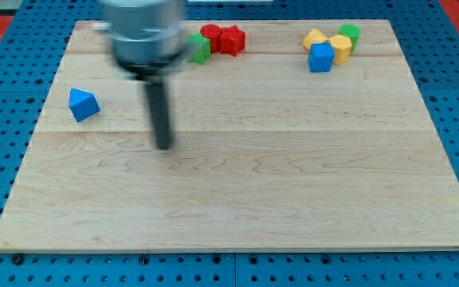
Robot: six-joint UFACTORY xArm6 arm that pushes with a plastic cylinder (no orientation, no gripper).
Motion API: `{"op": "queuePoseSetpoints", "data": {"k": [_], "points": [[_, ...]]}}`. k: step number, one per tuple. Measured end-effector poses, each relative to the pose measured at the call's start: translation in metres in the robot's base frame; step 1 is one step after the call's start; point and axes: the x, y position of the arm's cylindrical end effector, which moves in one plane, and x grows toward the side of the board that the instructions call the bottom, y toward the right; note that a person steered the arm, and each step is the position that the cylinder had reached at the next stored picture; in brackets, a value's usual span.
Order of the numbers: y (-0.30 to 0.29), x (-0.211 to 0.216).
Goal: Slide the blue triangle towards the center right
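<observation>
Camera view puts the blue triangle point(83, 104) near the table's point(237, 199) left edge, upper-left area of the board, sitting alone — nothing touching it.

My tip point(163, 147) is well to the view's right of the triangle and slightly lower, with bare wood between them. No contact. That's the wrong side for a rightward push; judging by this, the tip needs to get round to the triangle's left before anything useful happens.

End effector is just the plain rod — no jaws to open or close, nothing held.

Progress: effectively zero. Triangle looks unmoved from the far left, and the whole slide toward the center right remains to be done.

Other blocks are all along the view's top edge: a green block point(200, 49) partly hidden behind the arm, touching a red round block point(210, 36) and a red star point(232, 40). Further right, a blue cube point(321, 57) clustered with two yellow blocks point(339, 48) and a green one point(349, 33). Path across mid-board looks free of them.
</observation>
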Motion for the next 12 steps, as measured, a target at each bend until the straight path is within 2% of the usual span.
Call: {"op": "queuePoseSetpoints", "data": {"k": [1, 2, 3, 4, 5, 6, 7, 8, 9, 11, 12], "points": [[-0.105, -0.029], [-0.047, -0.056], [0.08, -0.061], [0.039, -0.059], [0.024, -0.036], [0.039, 0.026], [-0.037, 0.03], [-0.095, -0.015], [-0.073, -0.036], [-0.073, -0.046], [-0.048, -0.065]]}}
